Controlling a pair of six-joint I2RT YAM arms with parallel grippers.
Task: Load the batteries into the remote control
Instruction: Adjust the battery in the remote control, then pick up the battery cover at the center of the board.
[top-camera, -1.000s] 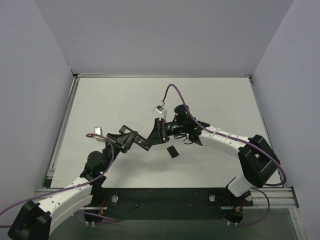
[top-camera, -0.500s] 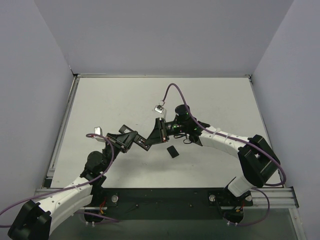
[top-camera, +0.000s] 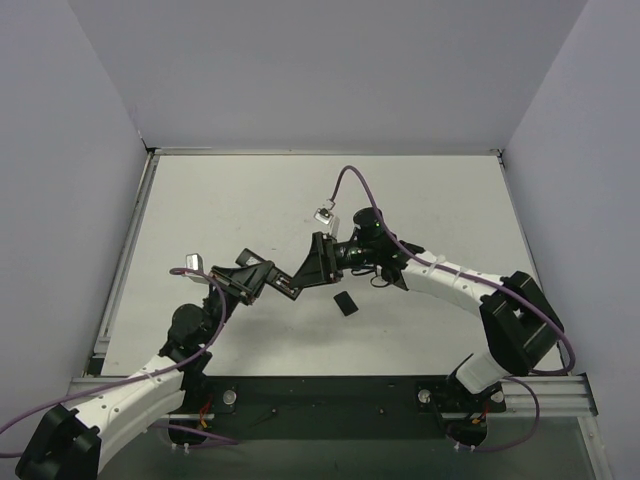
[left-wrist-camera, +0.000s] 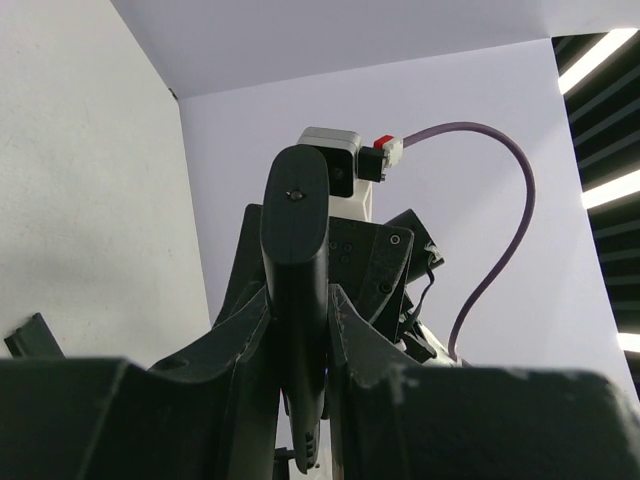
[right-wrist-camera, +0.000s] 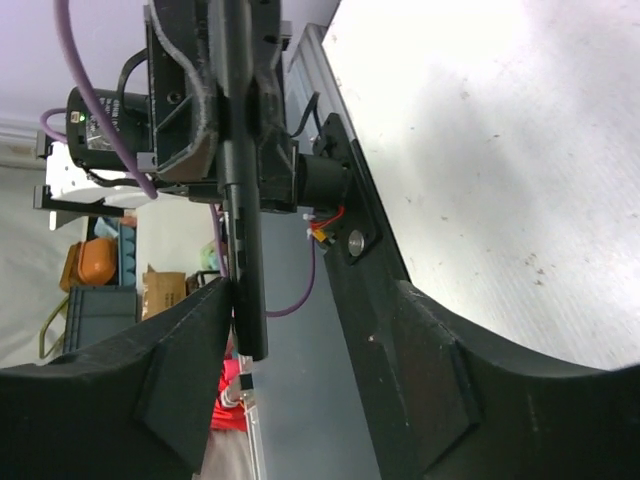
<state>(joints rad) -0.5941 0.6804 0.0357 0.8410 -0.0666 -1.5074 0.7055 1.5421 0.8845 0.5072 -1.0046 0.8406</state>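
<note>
Standing upright in the middle of the left wrist frame, the remote control (left-wrist-camera: 294, 230) is clamped by the left end effector (left-wrist-camera: 300, 318); its end is flanked by the parted right end effector (top-camera: 316, 264).

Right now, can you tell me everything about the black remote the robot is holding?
The remote control is a slim black bar with a rounded end, and it looks like plastic. The left gripper clamps it partway along and holds it up off the table. Its free end pokes between the open jaws of the right gripper, close to one finger. I cannot tell whether they touch.
</note>
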